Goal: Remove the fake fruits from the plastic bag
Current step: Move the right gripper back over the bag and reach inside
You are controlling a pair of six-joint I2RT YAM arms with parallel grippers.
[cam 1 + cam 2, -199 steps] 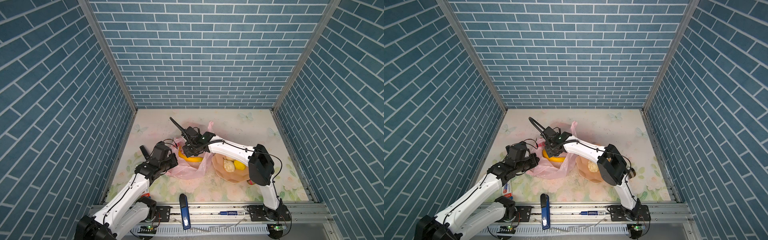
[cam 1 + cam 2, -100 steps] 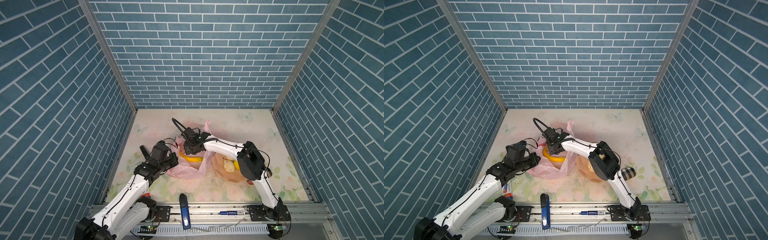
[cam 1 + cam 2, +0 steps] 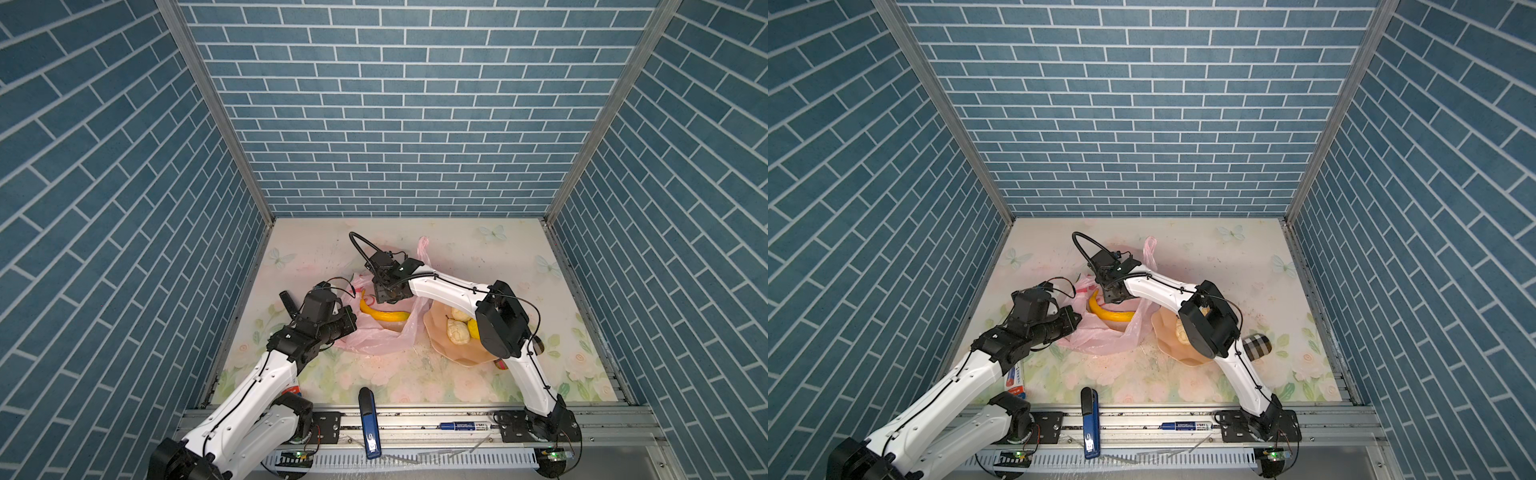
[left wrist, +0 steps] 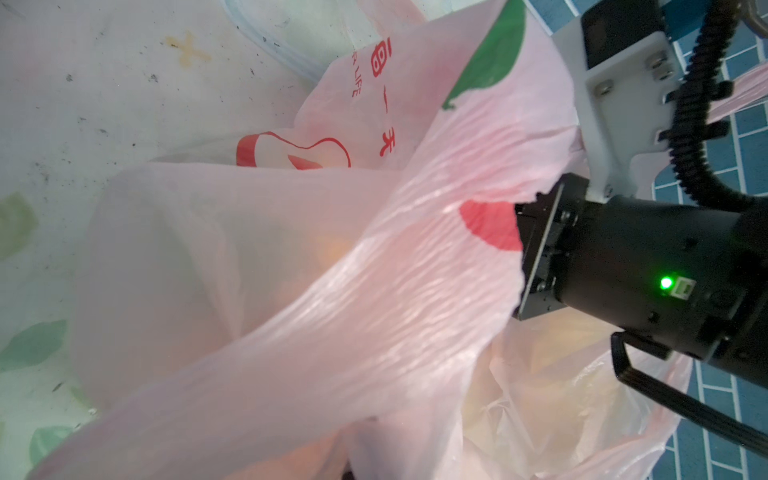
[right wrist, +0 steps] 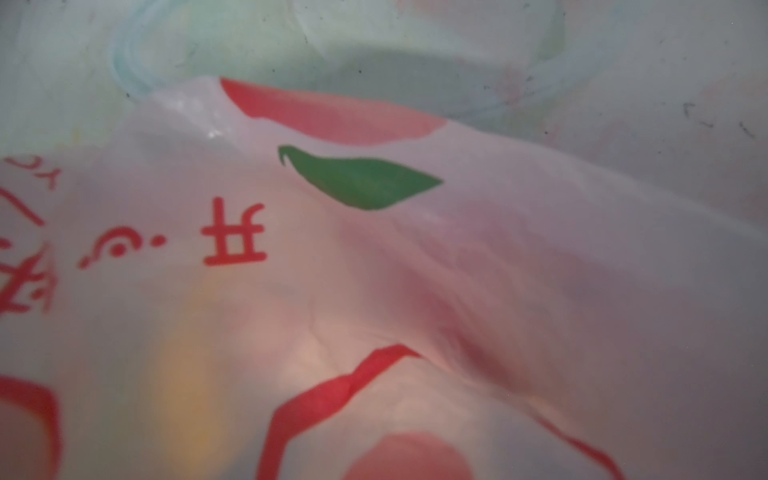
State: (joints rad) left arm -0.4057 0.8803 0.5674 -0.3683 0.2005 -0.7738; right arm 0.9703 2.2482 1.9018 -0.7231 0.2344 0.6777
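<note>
banana (image 3: 384,315) in bag (image 3: 374,341), beside right jaws

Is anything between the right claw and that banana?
In a top view the banana lies bare in the open plastic bag, beside the right gripper; nothing visible stands between. The right wrist view shows bag film and table top.

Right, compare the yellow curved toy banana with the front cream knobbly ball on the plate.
Shape: the yellow curved toy banana is long and bent; the cream knobbly ball is round.
Place: the banana lies in the open mouth of the thin pink plastic bag; the ball sits on the peach scalloped plate.
Both are toy fruits.
</note>
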